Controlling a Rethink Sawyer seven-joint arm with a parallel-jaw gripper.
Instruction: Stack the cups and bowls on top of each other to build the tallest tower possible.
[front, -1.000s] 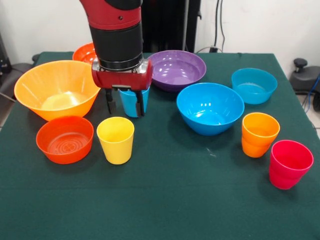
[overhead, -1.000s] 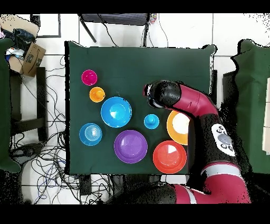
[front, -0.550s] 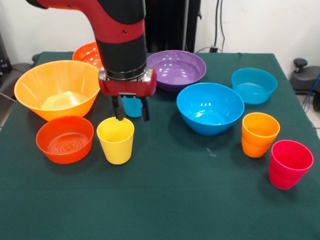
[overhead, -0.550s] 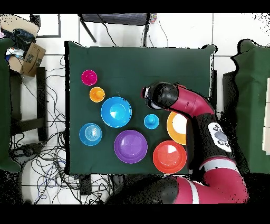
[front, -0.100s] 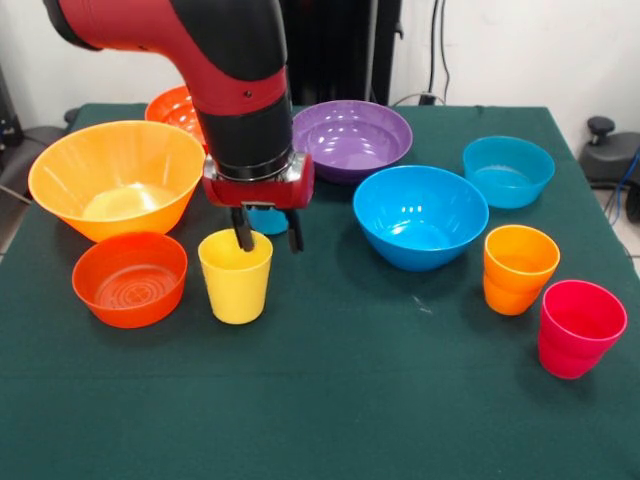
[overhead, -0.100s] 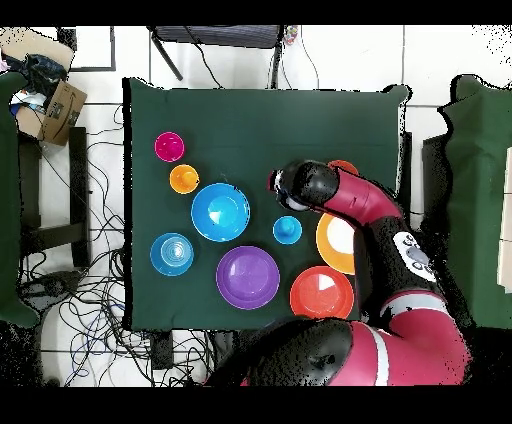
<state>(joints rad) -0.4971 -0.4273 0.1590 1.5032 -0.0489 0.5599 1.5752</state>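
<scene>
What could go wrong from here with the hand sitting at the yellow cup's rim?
1. The hand is open at the far rim of the yellow cup; one finger looks to be at or over the rim, so coming down off-centre could tip the cup.
2. The small red-orange bowl stands close beside the cup, so a shoved cup could knock it.
3. The blue cup right behind the hand could get bumped.

cups (front, -0.100s: 236, 277) scattered among bowls (front, -0.100s: 420, 216) | none stacked | on table (front, -0.100s: 330, 400)
</scene>
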